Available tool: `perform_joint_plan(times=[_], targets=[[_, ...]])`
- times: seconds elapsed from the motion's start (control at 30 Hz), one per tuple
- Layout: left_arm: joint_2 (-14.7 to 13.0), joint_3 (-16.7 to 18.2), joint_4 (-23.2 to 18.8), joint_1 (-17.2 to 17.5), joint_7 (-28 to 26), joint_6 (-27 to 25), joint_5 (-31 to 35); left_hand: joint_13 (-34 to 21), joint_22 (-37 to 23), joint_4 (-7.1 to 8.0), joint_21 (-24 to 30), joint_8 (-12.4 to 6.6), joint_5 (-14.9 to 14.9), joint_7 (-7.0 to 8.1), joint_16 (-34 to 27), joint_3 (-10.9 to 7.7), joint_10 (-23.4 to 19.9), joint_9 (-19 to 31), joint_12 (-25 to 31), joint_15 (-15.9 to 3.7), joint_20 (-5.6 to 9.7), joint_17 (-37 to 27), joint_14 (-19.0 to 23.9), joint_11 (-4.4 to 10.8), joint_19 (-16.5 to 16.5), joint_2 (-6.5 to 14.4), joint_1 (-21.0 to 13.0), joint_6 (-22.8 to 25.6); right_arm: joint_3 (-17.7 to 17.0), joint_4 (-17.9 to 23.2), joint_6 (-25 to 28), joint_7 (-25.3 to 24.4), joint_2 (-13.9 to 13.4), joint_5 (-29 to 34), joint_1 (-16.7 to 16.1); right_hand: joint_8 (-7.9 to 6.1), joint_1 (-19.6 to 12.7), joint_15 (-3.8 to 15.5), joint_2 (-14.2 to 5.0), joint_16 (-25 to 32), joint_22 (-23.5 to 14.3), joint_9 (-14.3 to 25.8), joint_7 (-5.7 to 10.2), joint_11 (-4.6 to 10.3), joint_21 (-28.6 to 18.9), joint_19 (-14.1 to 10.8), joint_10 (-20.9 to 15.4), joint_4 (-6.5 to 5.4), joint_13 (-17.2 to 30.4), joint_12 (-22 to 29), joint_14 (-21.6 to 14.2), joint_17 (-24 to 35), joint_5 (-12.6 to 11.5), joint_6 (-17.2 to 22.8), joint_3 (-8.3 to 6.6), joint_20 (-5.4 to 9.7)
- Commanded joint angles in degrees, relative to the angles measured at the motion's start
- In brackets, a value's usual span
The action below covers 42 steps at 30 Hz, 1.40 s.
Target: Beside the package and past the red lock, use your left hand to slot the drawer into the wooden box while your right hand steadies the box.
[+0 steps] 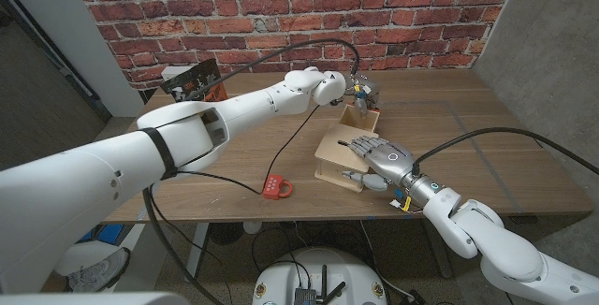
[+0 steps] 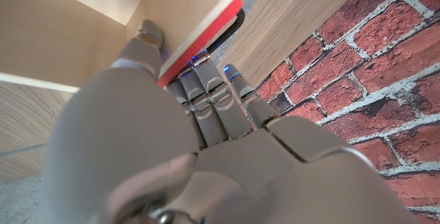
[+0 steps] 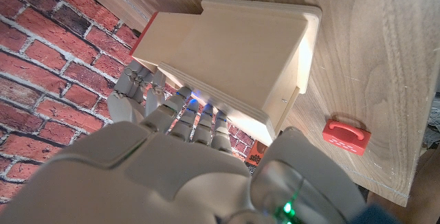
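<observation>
- Left hand [image 1: 357, 91] reached far over the wooden table [image 1: 468, 127], gripping the drawer [image 1: 359, 118] at its far end; in the left wrist view, left hand [image 2: 179, 135] with thumb inside the drawer [image 2: 103, 18] and fingers [image 2: 213, 90] outside, over its red-edged wall.
- Drawer pale wood, open-topped, tilted, lower end at the far side of the wooden box [image 1: 339, 160], just beyond the right hand.
- Right hand [image 1: 379, 160] laid on top of the wooden box, fingers spread across the lid, thumb down the near side, holding it in place; in the right wrist view, right hand [image 3: 185, 141] with fingertips [image 3: 199, 107] pressed on the box [image 3: 234, 52].
- Wooden box near the table's middle, toward the front edge, well apart from the brick wall [image 1: 281, 15].
- Red lock [image 1: 277, 188] flat on the table near the front edge, left of the box and apart from it; seen also in the right wrist view [image 3: 346, 136].
- Package [image 1: 192, 80] dark with orange print, standing at the table's far left, near the wall, partly behind the left arm.
- Black cable [image 1: 215, 176] hanging from the left arm over the table.
</observation>
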State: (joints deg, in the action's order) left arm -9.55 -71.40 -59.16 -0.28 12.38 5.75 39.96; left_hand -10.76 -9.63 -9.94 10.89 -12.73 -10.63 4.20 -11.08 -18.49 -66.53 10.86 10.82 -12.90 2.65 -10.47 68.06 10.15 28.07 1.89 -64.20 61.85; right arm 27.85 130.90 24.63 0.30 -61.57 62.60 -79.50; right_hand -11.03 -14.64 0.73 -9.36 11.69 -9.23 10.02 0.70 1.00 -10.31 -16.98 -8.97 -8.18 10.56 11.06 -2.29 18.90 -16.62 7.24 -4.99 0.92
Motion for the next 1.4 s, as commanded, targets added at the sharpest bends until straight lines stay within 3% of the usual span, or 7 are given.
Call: perform_joint_plan(times=[0.03, 0.27, 0.43, 1.4], targets=[[0.47, 0.99, 1.04, 0.29, 2.05, 0.14, -2.48, -0.27, -0.03, 0.25, -0.15, -0.33, -0.36, 0.84, -0.32, -0.11, -1.28, 0.37, 0.21, -1.13, 8.81, -0.14, 0.73, 1.40, 0.17, 4.08, -3.81, 1.43, 0.04, 0.00, 0.01, 0.54, 0.44, 0.76, -0.07, -0.34, 0.57, 0.16, -0.23, 0.20, -0.31, 0.31, -0.03, -0.05, -0.40, -0.50, -0.47, -0.08, 0.29, 0.26, -0.48, -0.02, 0.07, 0.57, -0.40, 0.04], [1.37, 1.24, 4.11, -0.05, 1.65, 2.48, -4.58, -0.27, -0.03, 0.25, -0.15, -0.27, -0.37, 0.86, -0.32, -0.11, -1.20, 0.37, 0.18, -1.13, 8.80, -0.14, 0.73, 1.41, 0.20, 4.09, -3.80, 1.27, 0.15, -0.13, -0.12, 1.11, 0.80, 0.87, 0.26, -0.34, 0.57, 0.16, -0.23, 0.20, -0.31, 0.31, -0.03, -0.05, -0.40, -0.50, -0.47, -0.08, 0.29, 0.26, -0.48, -0.02, 0.07, 0.57, -0.40, 0.04], [1.00, 1.06, 3.49, 0.18, 1.88, 2.78, -4.91, -0.27, -0.03, 0.26, -0.15, -0.26, -0.37, 0.91, -0.31, -0.10, -1.16, 0.38, 0.17, -1.13, 8.80, -0.13, 0.72, 1.40, 0.21, 4.10, -3.79, 1.24, 0.25, -0.18, -0.15, 1.39, 1.03, 1.01, 0.41, -0.34, 0.57, 0.16, -0.23, 0.20, -0.31, 0.31, -0.03, -0.05, -0.40, -0.50, -0.47, -0.08, 0.29, 0.26, -0.48, -0.02, 0.07, 0.57, -0.40, 0.04], [-3.12, 2.34, -6.05, 2.65, 5.39, -1.54, -3.50, -0.27, -0.02, 0.27, -0.19, -0.20, -0.42, 0.87, -0.28, -0.05, -1.03, 0.39, 0.16, -1.13, 8.79, -0.13, 0.59, 1.42, 0.18, 4.07, -3.70, 1.06, 0.47, 0.23, 0.24, 1.47, 1.36, 2.10, -0.14, -0.34, 0.57, 0.16, -0.23, 0.20, -0.31, 0.31, -0.03, -0.05, -0.40, -0.50, -0.47, -0.08, 0.29, 0.26, -0.48, -0.02, 0.07, 0.57, -0.40, 0.04]])
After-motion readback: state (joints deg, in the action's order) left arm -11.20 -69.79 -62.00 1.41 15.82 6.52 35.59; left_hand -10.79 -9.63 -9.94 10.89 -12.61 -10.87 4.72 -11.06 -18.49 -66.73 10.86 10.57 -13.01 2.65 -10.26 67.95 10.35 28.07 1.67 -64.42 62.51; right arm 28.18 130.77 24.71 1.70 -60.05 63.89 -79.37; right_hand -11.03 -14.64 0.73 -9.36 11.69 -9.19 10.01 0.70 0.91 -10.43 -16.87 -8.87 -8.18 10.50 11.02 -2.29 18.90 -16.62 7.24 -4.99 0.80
